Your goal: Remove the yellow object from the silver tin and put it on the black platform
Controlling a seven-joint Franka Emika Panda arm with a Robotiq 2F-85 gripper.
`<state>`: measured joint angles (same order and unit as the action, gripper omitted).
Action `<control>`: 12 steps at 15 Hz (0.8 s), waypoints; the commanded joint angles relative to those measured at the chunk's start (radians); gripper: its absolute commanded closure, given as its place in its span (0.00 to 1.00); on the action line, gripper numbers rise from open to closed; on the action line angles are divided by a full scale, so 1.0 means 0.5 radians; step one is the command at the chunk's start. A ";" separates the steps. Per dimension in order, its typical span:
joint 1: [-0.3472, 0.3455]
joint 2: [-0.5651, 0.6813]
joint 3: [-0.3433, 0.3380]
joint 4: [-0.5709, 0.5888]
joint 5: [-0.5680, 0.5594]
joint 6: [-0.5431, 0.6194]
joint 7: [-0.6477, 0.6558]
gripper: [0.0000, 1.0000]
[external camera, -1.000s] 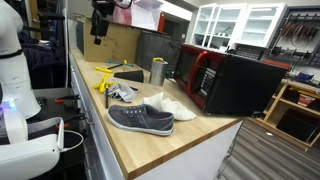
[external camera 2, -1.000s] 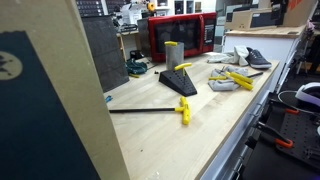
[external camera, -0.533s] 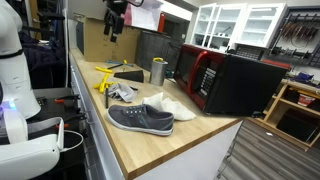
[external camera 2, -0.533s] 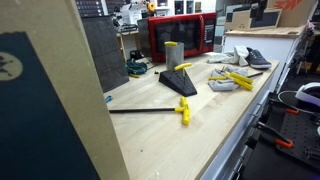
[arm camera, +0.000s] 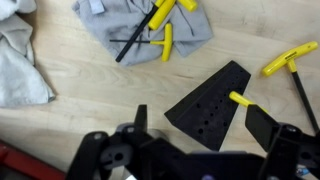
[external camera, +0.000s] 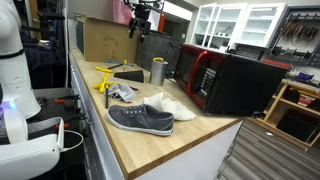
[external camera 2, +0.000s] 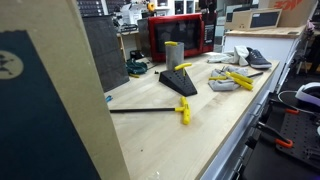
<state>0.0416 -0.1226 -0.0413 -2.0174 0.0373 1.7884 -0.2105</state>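
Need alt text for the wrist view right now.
Looking down on a wooden bench, the open claw hangs above a black perforated platform with a small yellow piece at its edge; yellow-handled tools lie on grey cloth beyond.

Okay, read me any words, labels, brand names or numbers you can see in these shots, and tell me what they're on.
No text can be read in any view.
Microwave: nothing legible on its front.
Dark panel: a pale mark, too blurred to read.
Silver tin: plain sides, no label showing.
Grey shoe: no brand visible.
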 commanded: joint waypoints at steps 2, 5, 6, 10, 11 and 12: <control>-0.022 0.511 0.057 0.631 -0.166 -0.105 0.061 0.00; -0.016 0.760 0.068 0.969 -0.267 -0.173 0.058 0.00; -0.012 0.844 0.071 1.079 -0.293 -0.195 0.046 0.00; -0.007 1.060 0.106 1.383 -0.285 -0.268 0.014 0.00; -0.017 1.097 0.125 1.434 -0.236 -0.308 -0.017 0.00; -0.038 1.097 0.154 1.484 -0.139 -0.397 -0.053 0.00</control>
<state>0.0390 0.3717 0.0057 -1.3975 -0.0952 1.6983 -0.2072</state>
